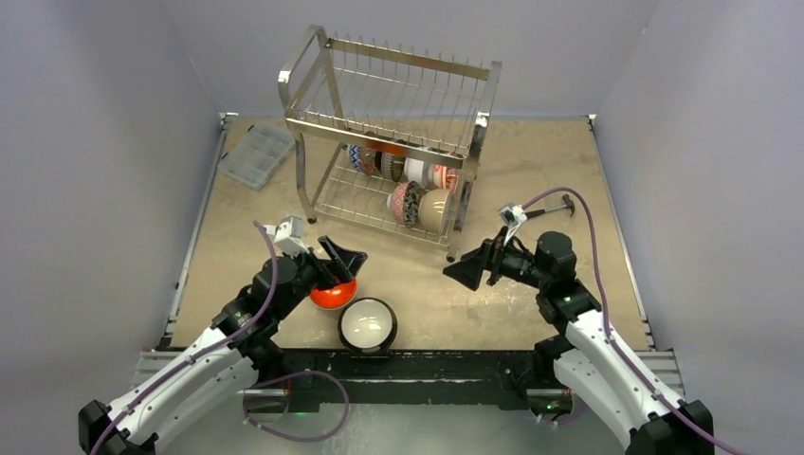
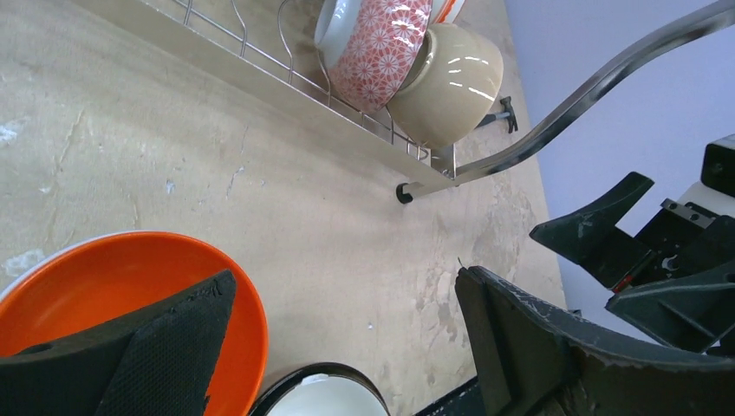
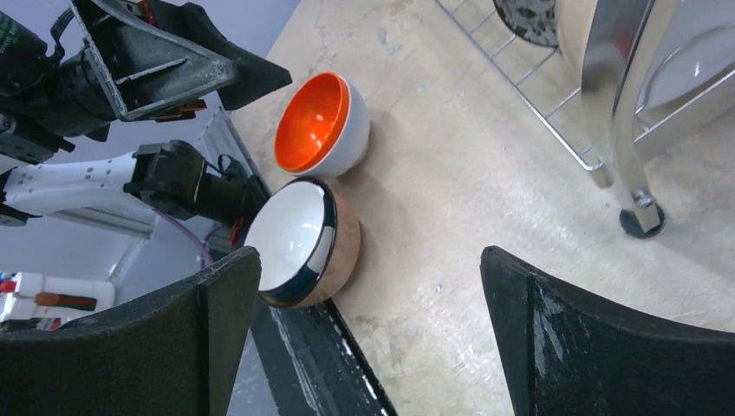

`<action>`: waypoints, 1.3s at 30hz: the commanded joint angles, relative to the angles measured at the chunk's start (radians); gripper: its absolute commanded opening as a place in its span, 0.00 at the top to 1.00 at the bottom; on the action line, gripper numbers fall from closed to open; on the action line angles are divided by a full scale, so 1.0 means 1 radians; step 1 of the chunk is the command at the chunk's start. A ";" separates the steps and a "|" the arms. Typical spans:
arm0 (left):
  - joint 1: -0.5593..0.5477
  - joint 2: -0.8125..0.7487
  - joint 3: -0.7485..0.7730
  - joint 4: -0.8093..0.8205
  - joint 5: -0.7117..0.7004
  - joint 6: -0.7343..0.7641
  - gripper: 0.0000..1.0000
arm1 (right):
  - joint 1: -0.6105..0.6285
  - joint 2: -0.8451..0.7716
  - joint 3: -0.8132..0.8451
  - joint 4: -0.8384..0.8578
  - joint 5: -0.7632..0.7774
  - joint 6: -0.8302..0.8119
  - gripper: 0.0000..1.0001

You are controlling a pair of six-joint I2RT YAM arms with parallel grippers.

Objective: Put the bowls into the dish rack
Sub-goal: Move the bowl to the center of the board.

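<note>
Left pincer (image 1: 343,265) spread wide and empty. It hangs over the orange bowl (image 1: 334,294) with one finger above the bowl's inside, probably lined up for a rim pinch. Right pincer (image 1: 465,272) is also spread and empty, with the dark-rimmed bowl (image 1: 368,324) below and to its left. The dish rack (image 1: 379,133) stands ahead of both, its lower tier holding loaded bowls (image 1: 417,199) (upper tier bare). The rack leg (image 3: 620,130) stands close ahead of the right pincer. A clear box (image 1: 256,154) lies well beyond the left pincer.

I work in a robot lab cell: plain grey walls (image 1: 85,123) box in my worn beige table (image 1: 540,190) on three sides, my arms (image 1: 607,360) bolt to a dark rail (image 1: 427,370) along its near edge, purple cables (image 1: 597,242) trailing.
</note>
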 commanded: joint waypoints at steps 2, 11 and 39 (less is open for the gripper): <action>0.002 -0.001 0.017 -0.051 0.029 -0.069 0.02 | 0.002 -0.028 -0.029 -0.013 -0.050 0.065 0.01; 0.002 0.168 0.225 -0.226 0.168 0.147 0.01 | 0.007 0.017 -0.165 0.226 -0.100 0.223 0.01; 0.003 0.116 0.107 -0.281 0.071 0.074 0.06 | 0.546 0.278 -0.004 0.329 0.228 0.185 0.10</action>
